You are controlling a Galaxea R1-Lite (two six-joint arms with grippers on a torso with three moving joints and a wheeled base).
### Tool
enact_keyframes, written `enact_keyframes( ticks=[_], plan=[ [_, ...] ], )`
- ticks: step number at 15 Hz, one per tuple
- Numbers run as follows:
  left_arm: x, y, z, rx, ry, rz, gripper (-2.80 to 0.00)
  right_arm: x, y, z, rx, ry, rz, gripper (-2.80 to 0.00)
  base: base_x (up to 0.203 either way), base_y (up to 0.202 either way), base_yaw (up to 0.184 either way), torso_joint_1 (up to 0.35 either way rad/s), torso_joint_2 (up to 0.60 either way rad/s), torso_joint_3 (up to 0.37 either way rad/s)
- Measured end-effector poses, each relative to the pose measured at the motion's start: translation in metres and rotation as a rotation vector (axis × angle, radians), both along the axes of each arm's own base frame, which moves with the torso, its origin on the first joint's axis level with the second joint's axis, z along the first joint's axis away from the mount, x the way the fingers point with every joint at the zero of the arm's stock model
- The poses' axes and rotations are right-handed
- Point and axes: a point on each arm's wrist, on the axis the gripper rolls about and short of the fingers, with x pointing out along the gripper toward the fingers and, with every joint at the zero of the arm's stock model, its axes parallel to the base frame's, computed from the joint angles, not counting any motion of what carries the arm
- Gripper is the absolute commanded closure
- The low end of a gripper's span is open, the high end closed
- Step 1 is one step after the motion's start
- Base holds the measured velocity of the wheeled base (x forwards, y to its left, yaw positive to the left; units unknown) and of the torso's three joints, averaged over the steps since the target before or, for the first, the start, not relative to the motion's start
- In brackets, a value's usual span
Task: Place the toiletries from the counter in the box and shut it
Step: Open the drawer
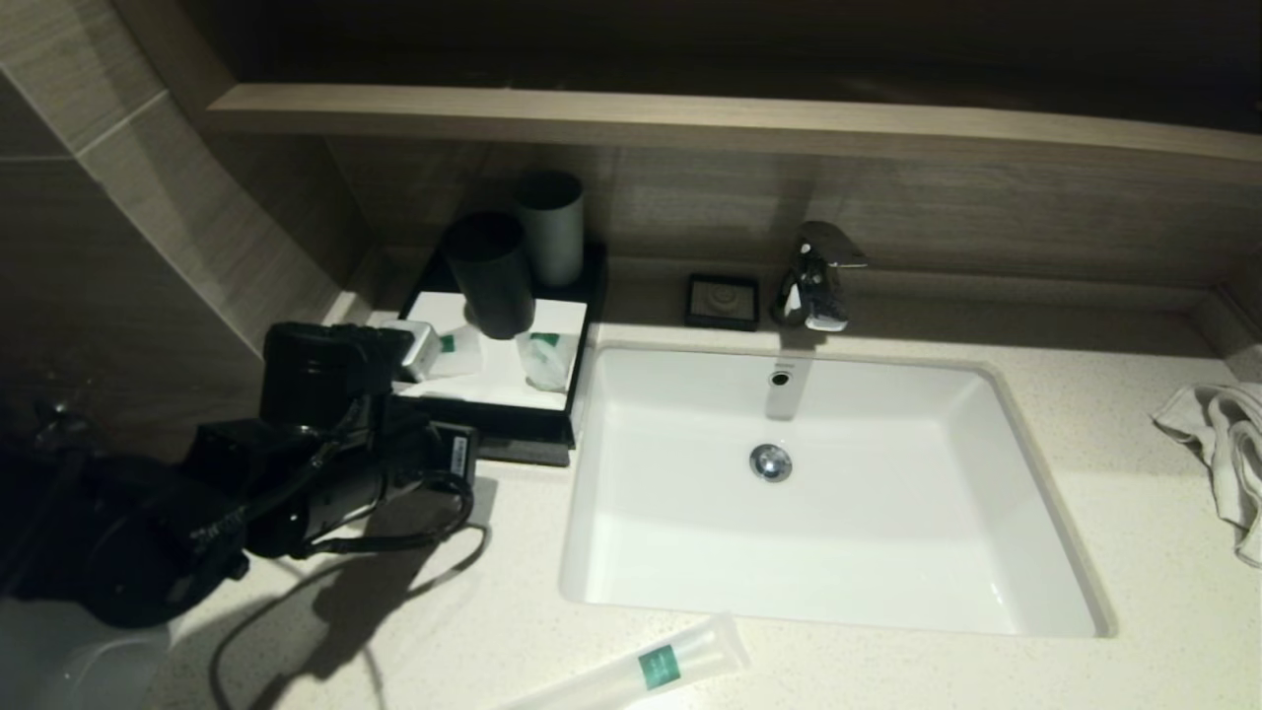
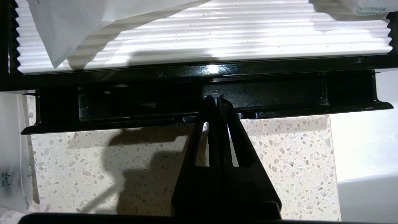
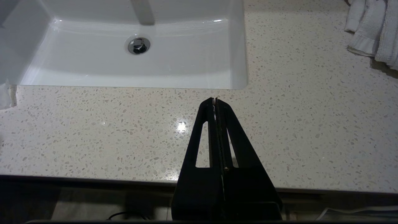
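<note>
The left gripper (image 2: 214, 99), fingers pressed together and holding nothing, has its tips at the front of the shallow drawer of the low black rectangular box (image 1: 552, 419), which sits at the back left corner of the pale speckled stone counter (image 1: 1134, 513). Clear-plastic packets with green labels (image 1: 545, 357) lie on the box's white panel, and a long slim clear tube (image 1: 651, 669) lies at the counter's front edge. The right gripper (image 3: 215, 100), fingers likewise pressed together and empty, hangs parked over the front edge, before the white basin (image 1: 1025, 473).

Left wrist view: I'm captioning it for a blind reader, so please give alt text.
The shut left gripper meets the front of the box's shallow black drawer, which sits on the speckled counter. Behind lies the ribbed white panel with clear packets.
</note>
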Motion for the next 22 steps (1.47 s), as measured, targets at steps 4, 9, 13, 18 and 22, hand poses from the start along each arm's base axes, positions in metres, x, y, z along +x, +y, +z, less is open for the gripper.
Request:
enact_keyframes(
  ticks=[4,9,13,18,22],
  plan=[
    [0.0011,-0.0005,-0.0016,0.001,0.003,0.0,0.0,0.0,0.0,0.0,-0.001,0.0,0.0,0.0,0.0,0.0,0.0,0.0,0.0,0.0],
    [0.0019,-0.0008,-0.003,0.003,0.006,0.0,0.0,0.0,0.0,0.0,0.0,0.0,-0.001,0.0,0.0,0.0,0.0,0.0,0.0,0.0],
    [0.003,-0.0013,-0.0043,0.003,0.007,-0.001,0.0,0.0,0.0,0.0,0.0,0.0,0.0,0.0,0.0,0.0,0.0,0.0,0.0,0.0],
    [0.0048,-0.0021,-0.0068,0.005,0.01,0.0,0.0,0.0,0.0,0.0,0.0,0.0,-0.001,0.0,0.0,0.0,0.0,0.0,0.0,0.0],
    [0.0061,-0.0027,-0.0094,0.009,0.018,0.0,0.0,0.0,0.0,0.0,0.0,0.0,-0.001,0.0,0.0,0.0,0.0,0.0,0.0,0.0]
  ],
)
